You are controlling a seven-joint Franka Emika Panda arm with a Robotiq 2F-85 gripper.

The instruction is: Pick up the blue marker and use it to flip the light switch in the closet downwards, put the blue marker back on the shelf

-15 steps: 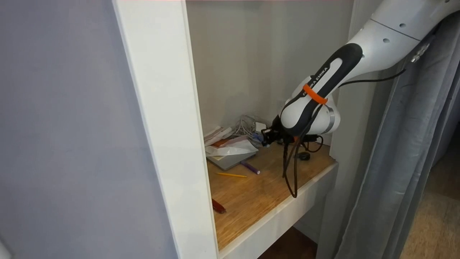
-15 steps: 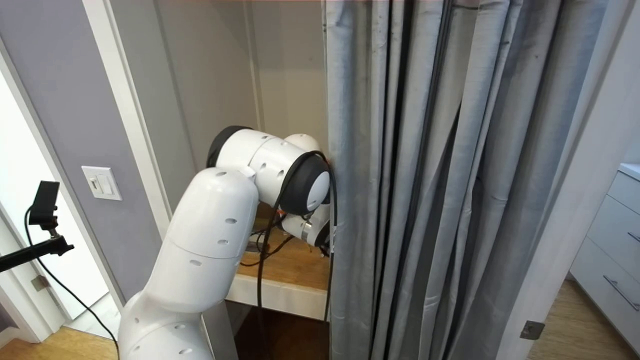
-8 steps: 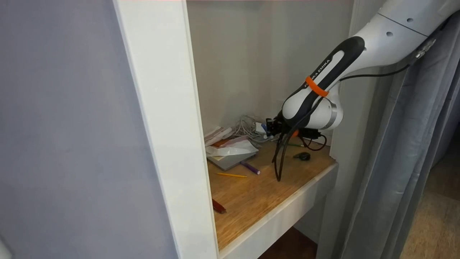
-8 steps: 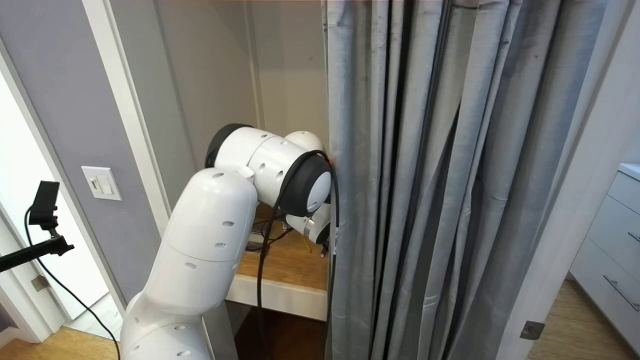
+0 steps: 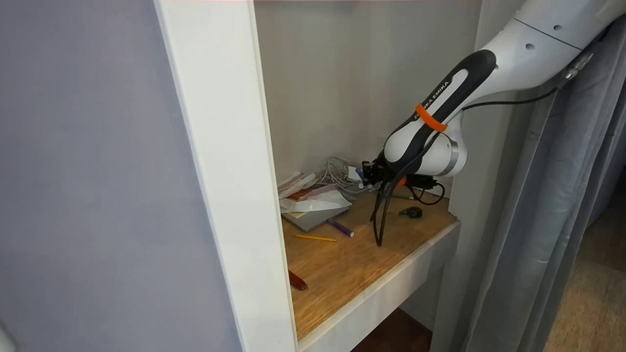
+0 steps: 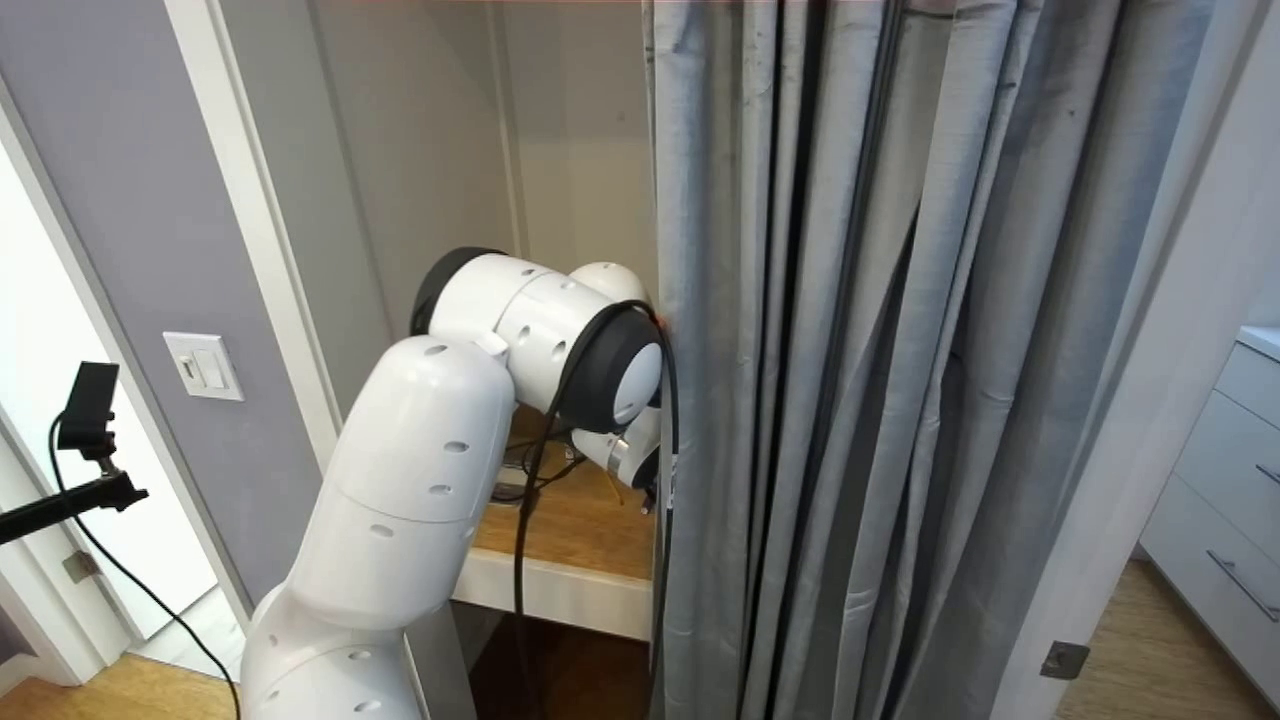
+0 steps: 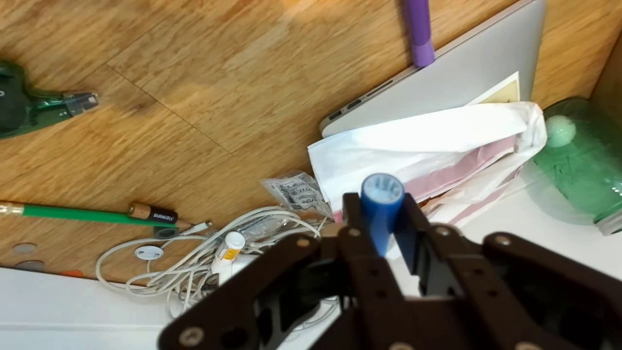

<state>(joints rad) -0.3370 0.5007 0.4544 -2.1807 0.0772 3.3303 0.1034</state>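
Observation:
The blue marker stands between the fingertips of my gripper in the wrist view, one end pointing at the camera. The fingers are shut on it. In an exterior view my gripper is above the shelf, near the back wall, with a bit of the blue marker at its tips. The shelf's wood fills much of the wrist view. The closet has cream walls and a wide white post. I can make out the light switch outside the closet.
On the shelf lie a purple marker, a grey laptop, white envelopes, tangled cables, a yellow pencil, a red object and a dark green item. A grey curtain hangs beside the arm.
In the exterior views the arm has risen slightly and drawn a little to the right with the blue marker. It has hardly moved in the last half second.

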